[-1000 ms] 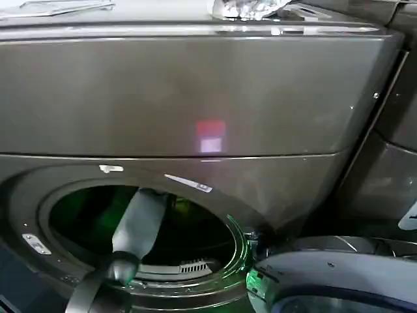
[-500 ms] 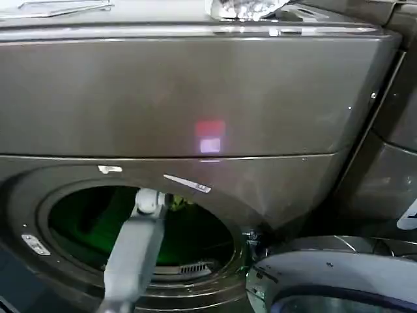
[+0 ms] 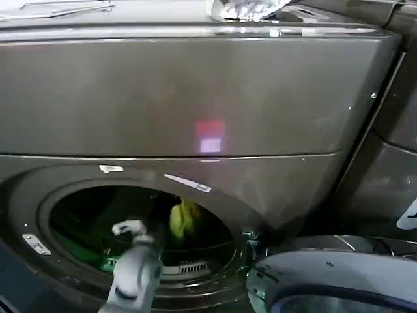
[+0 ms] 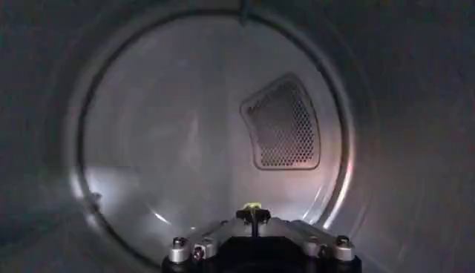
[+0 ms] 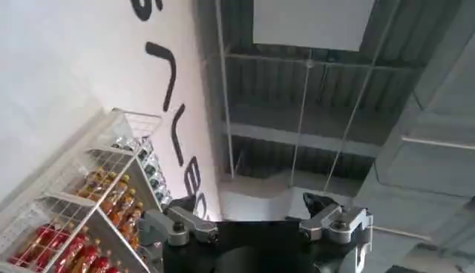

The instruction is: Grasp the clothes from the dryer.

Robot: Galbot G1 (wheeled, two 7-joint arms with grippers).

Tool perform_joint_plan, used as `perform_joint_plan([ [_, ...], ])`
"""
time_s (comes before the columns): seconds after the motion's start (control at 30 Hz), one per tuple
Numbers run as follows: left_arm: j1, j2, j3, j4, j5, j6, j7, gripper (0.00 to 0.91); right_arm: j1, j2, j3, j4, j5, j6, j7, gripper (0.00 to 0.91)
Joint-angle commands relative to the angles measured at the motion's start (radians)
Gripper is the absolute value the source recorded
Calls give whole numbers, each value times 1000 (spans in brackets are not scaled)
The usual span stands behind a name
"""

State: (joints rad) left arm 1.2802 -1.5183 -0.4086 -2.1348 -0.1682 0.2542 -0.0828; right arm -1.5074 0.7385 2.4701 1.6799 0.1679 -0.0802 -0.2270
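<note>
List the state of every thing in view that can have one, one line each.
dryer: door open, drum mouth exposed.
door: swung open, lower right.
clothes: yellow-green bundle hanging inside the drum mouth, off the drum floor.
left pincer: inside the drum mouth, beside the clothes.
right pincer: open, empty, aimed at the ceiling.
</note>
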Motion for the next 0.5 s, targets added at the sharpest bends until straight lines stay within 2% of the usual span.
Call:
perform_joint_plan([
  [0.03, 221, -1, -12, -189, 116, -13, 10, 0, 12, 0, -7, 3, -1, 1, -5, 907],
  [0.27, 213, -5, -9, -176, 123, -8, 9, 0, 19, 1, -16, 9, -6, 0, -25, 907],
  [0.5, 203, -9, -12, -171, 126, 1, 9, 0, 15, 4, -28, 15, -19, -6, -16, 907],
])
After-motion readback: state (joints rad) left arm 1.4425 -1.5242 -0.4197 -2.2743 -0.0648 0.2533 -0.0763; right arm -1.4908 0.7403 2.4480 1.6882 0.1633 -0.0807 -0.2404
